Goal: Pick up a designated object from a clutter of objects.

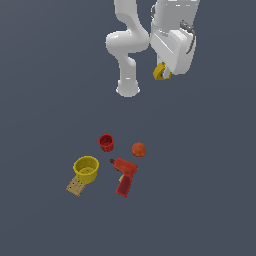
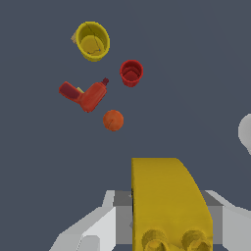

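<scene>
Gripper (image 1: 163, 75), raised well above the clutter, is closed on the yellow piece (image 1: 160, 72), which fills the wrist view's foreground (image 2: 169, 201) between the fingers. On the floor (image 1: 200, 190) below: orange ball (image 1: 139, 149), red cup (image 1: 106, 142), red drill (image 1: 125, 176), yellow cup (image 1: 86, 169) touching the tan block (image 1: 74, 187).

exterior view high and far, wrist view looking down, both showing red cup (image 1: 106, 142)

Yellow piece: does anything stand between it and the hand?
Nothing visible does. The yellow piece already sits gripped in the hand, held well apart from the red power drill and the orange ball.
</scene>
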You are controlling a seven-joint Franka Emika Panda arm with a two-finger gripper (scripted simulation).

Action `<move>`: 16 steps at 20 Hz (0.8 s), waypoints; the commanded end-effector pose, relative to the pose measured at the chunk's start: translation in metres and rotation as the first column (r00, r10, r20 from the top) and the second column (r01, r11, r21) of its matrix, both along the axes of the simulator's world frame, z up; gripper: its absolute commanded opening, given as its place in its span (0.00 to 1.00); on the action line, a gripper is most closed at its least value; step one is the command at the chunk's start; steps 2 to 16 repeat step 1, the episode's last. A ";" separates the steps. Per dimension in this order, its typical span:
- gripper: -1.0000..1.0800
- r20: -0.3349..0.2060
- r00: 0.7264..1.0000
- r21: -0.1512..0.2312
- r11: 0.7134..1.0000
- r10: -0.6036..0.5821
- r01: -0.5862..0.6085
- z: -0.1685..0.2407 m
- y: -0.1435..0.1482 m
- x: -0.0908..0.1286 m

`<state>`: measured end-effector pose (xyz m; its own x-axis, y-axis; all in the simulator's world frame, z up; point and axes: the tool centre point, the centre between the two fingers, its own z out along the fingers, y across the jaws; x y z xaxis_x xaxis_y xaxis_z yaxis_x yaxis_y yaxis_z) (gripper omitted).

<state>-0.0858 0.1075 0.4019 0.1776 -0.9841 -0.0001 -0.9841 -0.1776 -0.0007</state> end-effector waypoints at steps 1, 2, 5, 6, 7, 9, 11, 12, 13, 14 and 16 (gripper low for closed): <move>0.00 0.000 1.000 0.000 1.000 0.000 0.000 0.003 0.000 0.000; 0.00 0.000 1.000 0.000 1.000 0.000 0.000 0.003 0.000 0.000; 0.00 0.000 1.000 0.000 1.000 0.000 0.000 0.003 0.000 0.000; 0.00 0.000 1.000 0.000 1.000 0.000 0.000 0.003 0.000 0.000; 0.00 0.000 1.000 0.000 1.000 0.000 0.000 0.003 0.000 0.000; 0.00 0.000 1.000 0.000 1.000 0.000 0.000 0.003 0.000 0.000; 0.00 0.000 1.000 0.000 1.000 0.000 0.000 0.003 0.000 0.000; 0.00 0.000 1.000 0.000 1.000 0.000 0.000 0.003 0.000 0.000; 0.00 0.000 1.000 0.000 1.000 0.000 0.000 0.003 0.000 0.000; 0.00 0.000 1.000 0.000 1.000 0.000 0.000 0.003 0.000 0.000; 0.00 0.000 1.000 0.000 1.000 0.000 0.000 0.003 0.000 0.000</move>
